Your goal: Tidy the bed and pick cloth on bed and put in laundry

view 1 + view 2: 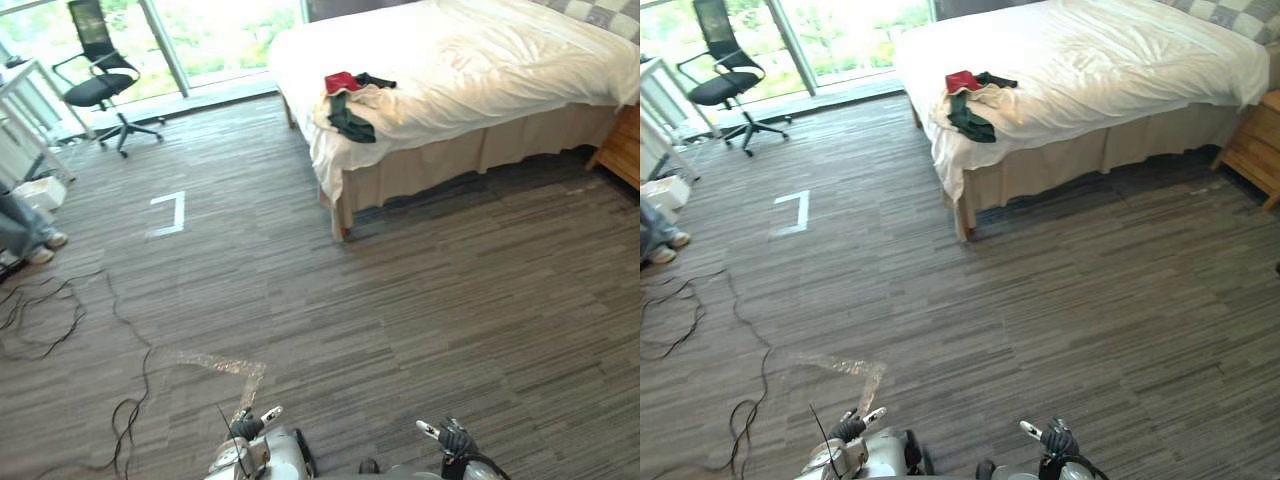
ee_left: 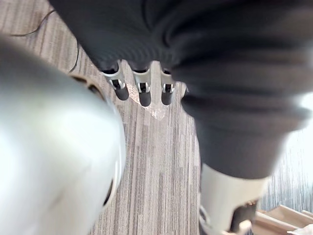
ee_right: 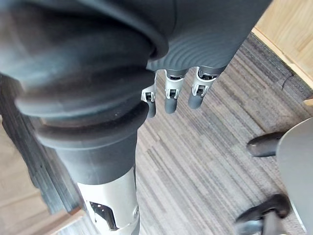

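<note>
Left hand (image 1: 246, 428) and right hand (image 1: 456, 438), bottom edge, fingers slack, empty; clothes (image 1: 352, 103) heaped on bed (image 1: 500, 60) corner, upper centre; step judged approach, next: walk closer, reach.

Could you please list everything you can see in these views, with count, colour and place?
bed: one, white sheet, beige skirt, far right.
clothes: one pile, red, dark green and cream, on the bed's near corner.
pillow: one, grey-checked, at the bed's head.
chair: one, black, by the window, far left.
nightstand: one, wooden, right of the bed.
tape mark: one, white, on the floor left of the bed.
person: one, grey trousers, left edge.
left hand: silver and dark, open, hanging low.
right hand: same, open, hanging low.
</note>
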You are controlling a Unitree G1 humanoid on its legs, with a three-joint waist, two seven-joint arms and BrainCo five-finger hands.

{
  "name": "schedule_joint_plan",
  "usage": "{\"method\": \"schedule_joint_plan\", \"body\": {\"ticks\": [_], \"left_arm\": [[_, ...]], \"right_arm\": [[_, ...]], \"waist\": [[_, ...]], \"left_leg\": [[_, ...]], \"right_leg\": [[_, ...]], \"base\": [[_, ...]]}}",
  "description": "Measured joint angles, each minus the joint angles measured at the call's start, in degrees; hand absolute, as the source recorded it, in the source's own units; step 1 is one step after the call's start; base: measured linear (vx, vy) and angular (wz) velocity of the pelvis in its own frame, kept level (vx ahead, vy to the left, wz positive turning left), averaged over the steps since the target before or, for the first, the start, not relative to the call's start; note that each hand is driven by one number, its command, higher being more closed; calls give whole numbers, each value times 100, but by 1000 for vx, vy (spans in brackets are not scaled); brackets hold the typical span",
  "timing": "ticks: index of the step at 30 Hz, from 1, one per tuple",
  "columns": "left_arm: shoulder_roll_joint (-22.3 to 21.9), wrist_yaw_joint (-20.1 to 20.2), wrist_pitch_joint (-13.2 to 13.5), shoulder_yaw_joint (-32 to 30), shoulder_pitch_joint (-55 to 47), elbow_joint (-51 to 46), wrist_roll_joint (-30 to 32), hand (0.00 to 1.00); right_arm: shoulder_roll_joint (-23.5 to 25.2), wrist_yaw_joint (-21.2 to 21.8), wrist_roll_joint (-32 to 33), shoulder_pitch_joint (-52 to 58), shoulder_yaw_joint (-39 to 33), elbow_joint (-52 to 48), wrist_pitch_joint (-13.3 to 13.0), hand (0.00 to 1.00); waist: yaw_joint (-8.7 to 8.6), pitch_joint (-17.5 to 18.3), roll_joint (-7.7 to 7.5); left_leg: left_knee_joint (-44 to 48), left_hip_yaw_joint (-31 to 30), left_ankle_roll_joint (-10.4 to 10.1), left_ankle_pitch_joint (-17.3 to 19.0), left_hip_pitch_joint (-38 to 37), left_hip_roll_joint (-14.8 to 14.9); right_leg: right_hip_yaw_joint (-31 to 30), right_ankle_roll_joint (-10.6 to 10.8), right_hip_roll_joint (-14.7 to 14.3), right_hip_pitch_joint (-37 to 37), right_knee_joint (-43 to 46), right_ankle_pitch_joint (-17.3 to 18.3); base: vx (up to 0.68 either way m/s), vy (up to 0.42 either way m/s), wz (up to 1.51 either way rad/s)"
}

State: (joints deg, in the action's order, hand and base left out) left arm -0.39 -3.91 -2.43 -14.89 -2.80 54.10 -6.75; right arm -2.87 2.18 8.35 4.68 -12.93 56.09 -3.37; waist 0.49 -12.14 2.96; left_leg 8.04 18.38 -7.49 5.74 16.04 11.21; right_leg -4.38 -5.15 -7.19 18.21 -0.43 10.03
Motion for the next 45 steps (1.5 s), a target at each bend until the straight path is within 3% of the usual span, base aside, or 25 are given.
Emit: {"method": "schedule_joint_plan", "body": {"ticks": [1,3,4,5,6,7,8,11,14,16,18,20,21,22,23,24,25,26,30,32,33,35,41,43,45], "left_arm": [[28,-26,-25,46,-22,-7,-64,0],[166,-29,-110,112,-17,-11,-180,0],[311,-25,-170,180,-26,11,-203,0],[385,-5,-292,200,37,116,-156,0],[403,5,-331,202,77,148,-151,0],[461,20,-372,237,175,262,-74,0],[606,29,-396,452,205,339,124,0],[693,165,-350,710,225,574,287,0],[708,416,-322,983,229,657,214,0],[743,500,-328,1088,218,649,20,0],[738,492,-320,1071,163,628,-46,0],[700,438,-299,961,46,495,-43,0],[606,359,-236,766,-100,333,-49,0],[558,343,-173,622,-131,264,-102,0],[506,323,-135,563,-131,236,-120,0],[389,319,-78,514,-139,208,-172,0],[236,335,44,401,-155,191,-165,0],[167,352,74,345,-120,205,-162,0],[136,383,226,354,-59,193,-152,0],[157,384,247,418,-31,193,-156,0],[155,383,231,433,-11,206,-157,0],[75,395,196,733,78,199,-158,0],[204,396,-20,1338,171,127,-170,0],[362,384,-198,1609,149,103,-273,0],[457,369,-297,1729,124,103,-293,0]], "right_arm": [[-12,42,-1,-7,0,52,-5,0],[-51,53,-15,-46,-1,205,22,0],[9,59,-13,-11,2,304,24,0],[-5,57,6,-87,-14,389,55,0],[9,55,10,-94,-43,395,56,0],[82,61,97,-82,-181,441,49,0],[142,60,116,-98,-193,440,15,0],[118,60,131,-116,-173,368,-166,0],[45,70,308,-116,-44,204,-297,0],[62,103,352,-130,4,86,-284,0],[75,119,397,-147,-20,86,-274,0],[78,128,457,-134,-14,74,-170,0],[74,128,463,-131,-8,32,-60,0],[78,126,462,-131,5,33,-13,0],[41,133,469,-127,51,17,8,0],[-2,130,463,-101,109,-62,4,0],[-86,139,461,-106,128,-101,11,0],[-108,150,455,-141,99,-81,23,0],[-98,157,422,-173,31,101,68,0],[-85,149,250,-145,-60,102,-58,0],[-102,139,244,-119,-72,84,-94,0],[-227,-14,232,136,-55,-208,-316,0],[-248,-785,11,76,327,-1624,-707,0],[-363,-1132,-158,-39,401,-2508,-785,0],[-445,-1250,-237,-127,413,-2937,-850,0]], "waist": [[5,4,29],[56,61,-161],[35,233,-429],[16,225,-505],[4,217,-501],[2,122,-656],[-57,56,-742],[-140,-17,-650],[-199,-69,-391],[-284,-116,-438],[-279,-176,-505],[-273,-155,-537],[-280,-146,-493],[-263,-137,-517],[-278,-93,-425],[-271,-81,-250],[-263,-103,5],[-271,-117,120],[-256,-171,-20],[-279,-169,-38],[-295,-161,-21],[-335,-66,122],[-366,131,-299],[-314,134,-324],[-321,149,-288]], "left_leg": [[-96,-109,4,0,19,8],[126,-147,385,-555,-13,-125],[314,25,578,-683,-68,-375],[496,32,744,-801,-129,-484],[544,34,776,-823,-236,-553],[597,3,950,-748,-552,-778],[595,32,1062,-545,-906,-976],[331,49,1097,-242,-1744,-1016],[-408,-6,961,-182,-2464,-907],[-627,-11,683,0,-2750,-994],[-585,25,454,220,-2980,-1045],[-480,16,218,595,-3341,-1002],[-87,31,-67,840,-3449,-850],[746,126,-114,882,-3180,-692],[1882,244,-53,839,-2712,-329],[3048,278,168,636,-2230,124],[4069,356,155,556,-1732,654],[4311,421,154,573,-1578,810],[3306,1036,146,585,-1400,528],[1923,1478,209,500,-1348,261],[1560,1627,337,320,-1330,220],[756,2209,1241,-889,-1243,191],[-832,1927,1024,-946,-1740,-602],[-1032,1607,1036,-905,-2072,-788],[-1030,1213,1030,-712,-2145,-754]], "right_leg": [[-102,36,-30,153,102,253],[-259,53,165,265,542,823],[-227,298,498,126,1154,1157],[-53,710,652,-480,2587,1232],[116,959,758,-812,3415,1093],[492,1281,1144,-1348,4868,418],[712,1186,1500,-1661,5623,277],[1162,1020,1588,-2088,5484,705],[1624,989,1252,-2748,3495,707],[1721,851,1189,-3092,1201,-393],[1689,760,1247,-3132,900,-863],[1757,510,1294,-3088,1278,-899],[1830,267,1284,-3092,1649,-1055],[1850,254,1300,-3078,1853,-1066],[1885,220,1171,-2930,1816,-918],[1887,135,947,-2693,1594,-849],[1852,-1,645,-2393,1311,-860],[1810,-31,548,-2136,1141,-845],[1285,-35,620,-1164,406,-847],[1205,172,721,-848,184,-719],[1229,242,720,-767,153,-672],[1503,468,541,-429,137,-417],[2079,729,772,-465,580,-140],[2209,919,969,-548,1574,-13],[2139,855,1017,-1037,2905,-49]], "base": [[501,293,-48],[563,301,-50],[621,260,-55],[636,255,-52],[737,349,-45],[713,375,-24],[704,366,-14],[504,211,-1],[458,122,13],[562,14,23],[582,-90,32],[628,-193,33],[528,-216,16],[591,-320,15],[555,-336,3],[659,-362,-21],[575,-237,-42],[578,-184,-55],[545,-130,-74],[414,-10,-63],[369,28,-24],[337,76,35],[242,125,72],[209,131,72],[191,23,81]]}}
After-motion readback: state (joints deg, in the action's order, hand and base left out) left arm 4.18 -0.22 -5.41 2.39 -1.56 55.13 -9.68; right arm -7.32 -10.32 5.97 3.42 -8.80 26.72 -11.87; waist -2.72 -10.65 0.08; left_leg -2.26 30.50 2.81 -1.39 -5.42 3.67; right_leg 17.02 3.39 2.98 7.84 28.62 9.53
